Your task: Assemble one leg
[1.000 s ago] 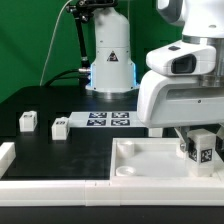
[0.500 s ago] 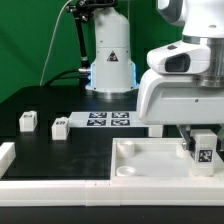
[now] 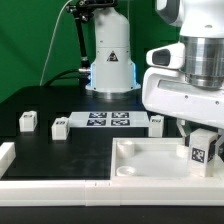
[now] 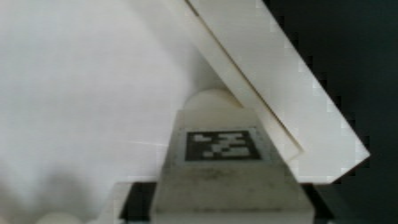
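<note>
The hand [image 3: 203, 138] is gripping the leg [image 3: 201, 150] upright, turning it in the white panel [image 3: 140, 160], at its near-right corner, screwing it into a socket.

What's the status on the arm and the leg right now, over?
Gripper shut on the leg, held in a socket of the white panel at the exterior view's right. Three loose legs on the table. Nothing in the way.
</note>
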Robot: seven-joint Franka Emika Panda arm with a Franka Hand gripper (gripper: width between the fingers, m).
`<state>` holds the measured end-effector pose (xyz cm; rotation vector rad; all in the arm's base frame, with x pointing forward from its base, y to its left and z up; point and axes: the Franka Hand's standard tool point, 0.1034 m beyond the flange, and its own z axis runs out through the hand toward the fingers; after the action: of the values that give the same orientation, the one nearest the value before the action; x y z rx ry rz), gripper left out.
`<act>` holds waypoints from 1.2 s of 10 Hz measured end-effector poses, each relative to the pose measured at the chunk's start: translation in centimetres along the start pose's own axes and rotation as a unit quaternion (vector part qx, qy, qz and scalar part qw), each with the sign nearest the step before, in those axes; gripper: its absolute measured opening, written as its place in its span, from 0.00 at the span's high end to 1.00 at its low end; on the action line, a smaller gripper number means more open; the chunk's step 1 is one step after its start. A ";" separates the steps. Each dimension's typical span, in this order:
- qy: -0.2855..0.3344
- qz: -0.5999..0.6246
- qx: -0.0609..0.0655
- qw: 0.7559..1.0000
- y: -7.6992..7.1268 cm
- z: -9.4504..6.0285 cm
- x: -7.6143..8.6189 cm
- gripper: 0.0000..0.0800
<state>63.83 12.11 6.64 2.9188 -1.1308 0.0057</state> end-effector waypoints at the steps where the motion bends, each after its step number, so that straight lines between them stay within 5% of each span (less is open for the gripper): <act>1: 0.001 0.004 0.000 1.000 0.0 0.0 0.0 0.64; 3: 0.001 0.044 0.000 0.999 -0.1 0.0 -0.1 0.57; 4: 0.000 0.030 0.000 1.000 -0.1 0.0 -0.1 0.40; 5: 0.000 0.021 0.000 1.000 -0.1 0.0 -0.1 0.40; 6: 0.000 0.021 0.000 1.000 -0.1 0.0 -0.1 0.24; 12: 0.002 -0.253 -0.002 0.968 -0.1 0.0 -0.1 0.19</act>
<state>63.82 12.30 6.62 3.1040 -0.3554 0.0037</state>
